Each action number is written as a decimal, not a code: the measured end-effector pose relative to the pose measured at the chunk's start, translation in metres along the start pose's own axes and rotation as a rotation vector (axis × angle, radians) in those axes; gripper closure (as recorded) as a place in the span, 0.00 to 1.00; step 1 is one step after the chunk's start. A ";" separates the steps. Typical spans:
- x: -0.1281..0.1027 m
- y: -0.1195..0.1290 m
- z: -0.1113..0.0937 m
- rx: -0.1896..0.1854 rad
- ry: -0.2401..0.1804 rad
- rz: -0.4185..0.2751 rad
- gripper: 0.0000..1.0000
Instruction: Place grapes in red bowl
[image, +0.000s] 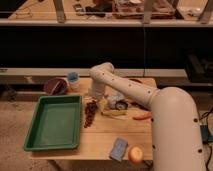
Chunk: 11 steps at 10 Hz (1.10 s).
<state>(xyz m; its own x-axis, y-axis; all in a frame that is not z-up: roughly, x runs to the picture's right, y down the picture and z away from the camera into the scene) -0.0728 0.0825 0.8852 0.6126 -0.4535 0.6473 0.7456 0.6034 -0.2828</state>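
Nearest the camera, the robot's thick white arm (172, 125) fills the right foreground beside a wooden table (100, 137). On the table's front edge lie a round orange fruit (135, 154) and a small blue-grey packet (118, 148). A green tray (36, 145) takes up the left side. Just right of the tray lie the grapes (90, 113), a long dark reddish bunch running front to back, beside a yellow banana-like item (114, 113) and a thin red item (142, 117)

The arm reaches forward, bends at an elbow over the table's far side and turns down, so the gripper (98, 98) hangs just above the far end of the bunch. Whether it is open or closed cannot be told

The grapes are probably light, soft and floppy, with smooth skins and berries that may pull loose, so a gentle hold across the thick middle seems safest

Further back stand a maroon bowl (55, 86) and a pale blue cup (73, 79). A sliver of the red bowl (136, 81) seems to show behind the arm, mostly hidden. Dark shelving lies beyond
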 end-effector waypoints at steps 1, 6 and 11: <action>0.000 0.000 0.003 -0.004 -0.003 0.005 0.20; -0.001 0.008 0.018 -0.023 -0.036 0.016 0.47; -0.006 0.009 0.017 -0.023 -0.064 0.001 0.96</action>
<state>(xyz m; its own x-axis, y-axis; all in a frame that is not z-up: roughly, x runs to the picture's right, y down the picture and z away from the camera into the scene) -0.0742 0.1021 0.8906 0.5962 -0.4096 0.6904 0.7510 0.5886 -0.2993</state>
